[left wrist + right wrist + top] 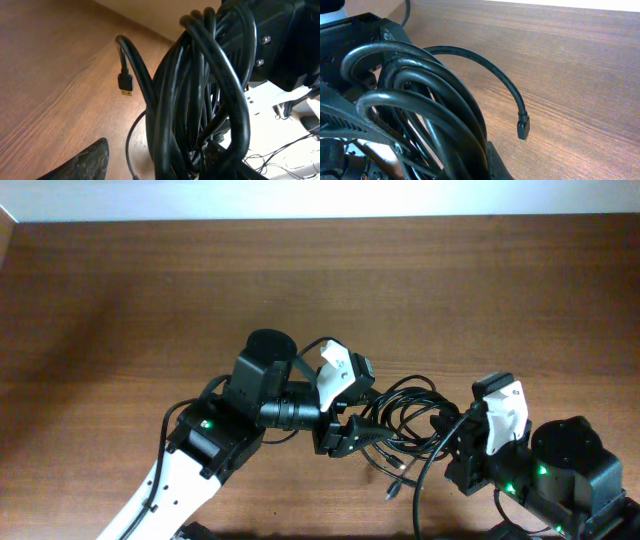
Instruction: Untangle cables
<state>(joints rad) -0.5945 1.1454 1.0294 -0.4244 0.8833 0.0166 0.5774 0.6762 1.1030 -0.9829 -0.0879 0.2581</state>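
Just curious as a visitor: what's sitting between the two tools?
A tangle of black cables fills the gap between the left tool and right tool, clearest in the overhead view.

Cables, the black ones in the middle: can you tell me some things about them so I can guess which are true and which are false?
1. The cables are black and looped together in a bundle. True.
2. The bundle sits between the left gripper and the right gripper. True.
3. The table is white. False: it is brown wood.
4. In the left wrist view, the plug lies flat on the table. False: it points downward at the end of an arched cable.
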